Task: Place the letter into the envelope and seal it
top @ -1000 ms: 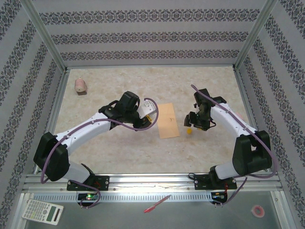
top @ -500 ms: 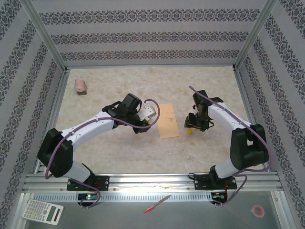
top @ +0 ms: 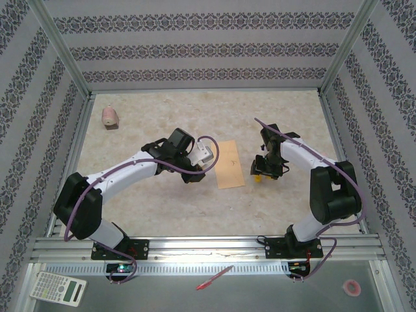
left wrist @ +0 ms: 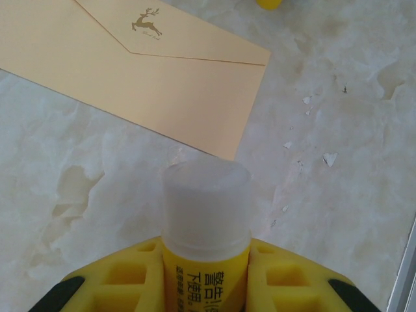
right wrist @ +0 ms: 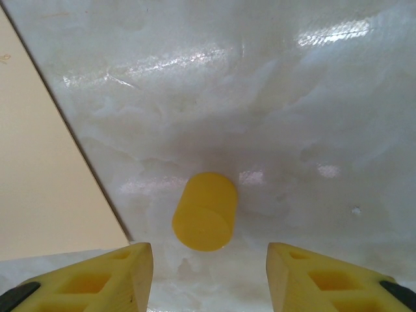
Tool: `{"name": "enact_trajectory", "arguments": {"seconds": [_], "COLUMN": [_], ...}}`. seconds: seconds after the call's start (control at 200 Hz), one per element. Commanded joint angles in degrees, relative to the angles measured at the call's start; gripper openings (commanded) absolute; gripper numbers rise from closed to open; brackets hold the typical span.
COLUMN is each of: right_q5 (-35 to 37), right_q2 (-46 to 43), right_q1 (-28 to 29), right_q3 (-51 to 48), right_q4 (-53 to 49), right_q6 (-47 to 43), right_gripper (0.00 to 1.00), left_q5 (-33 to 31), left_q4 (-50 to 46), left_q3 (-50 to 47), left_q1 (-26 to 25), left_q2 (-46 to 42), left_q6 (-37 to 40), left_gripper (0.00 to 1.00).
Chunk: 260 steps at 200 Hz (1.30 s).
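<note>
Tan envelope [top: 229,164] lies mid tabletop [top: 162,201], long axis near-to-far, just right of the left claw [top: 205,157], which is clenched on a glue stick [left wrist: 205,214]. The right claw [right wrist: 208,260], released, hovers over the yellow cap [right wrist: 204,211].

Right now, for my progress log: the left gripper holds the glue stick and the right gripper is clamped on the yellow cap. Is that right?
Not quite. The right gripper is open, not clamped: the yellow cap lies free on the table in front of its spread fingers, touching neither, as the right wrist view shows. The left gripper does hold the glue stick.
</note>
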Motion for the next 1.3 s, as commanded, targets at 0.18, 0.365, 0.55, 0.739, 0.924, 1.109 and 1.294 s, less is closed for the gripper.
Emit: {"name": "enact_trajectory", "arguments": {"seconds": [0.18, 0.365, 0.55, 0.739, 0.924, 1.109, 1.294], "right_q5": [2.5, 3.29, 3.82, 4.43, 4.85, 4.85, 4.98], "right_q2": [1.77, 2.78, 3.29, 3.37, 4.15, 4.68, 4.5], "right_q1": [1.61, 2.38, 3.0, 3.28, 3.61, 3.83, 4.04], "right_q3": [0.01, 0.41, 0.77, 0.98, 1.58, 1.93, 2.18], "right_q4": [-0.52, -0.34, -0.1, 0.27, 0.48, 0.95, 0.97], "right_q6": [-1.28, -1.15, -1.06, -1.29, -1.47, -1.7, -1.77], "right_gripper": [0.48, 0.45, 0.42, 0.4, 0.36, 0.31, 0.26], "left_q5": [1.42, 1.25, 1.2, 1.11, 1.29, 1.29, 1.46], "left_q4": [-1.9, -2.07, -2.16, -2.29, -2.25, -2.51, -2.6], "left_q3": [2.35, 2.3, 2.27, 2.29, 2.43, 2.6, 2.93], "left_q1": [-0.93, -0.93, -0.93, -0.93, -0.93, -0.93, -0.93], "left_q2": [0.78, 0.66, 0.54, 0.59, 0.74, 0.75, 0.91], "left_q6": [-0.36, -0.34, -0.34, -0.14, -0.23, -0.23, -0.18], "left_gripper": [0.0, 0.0, 0.0, 0.0, 0.0, 0.0, 0.0]}}
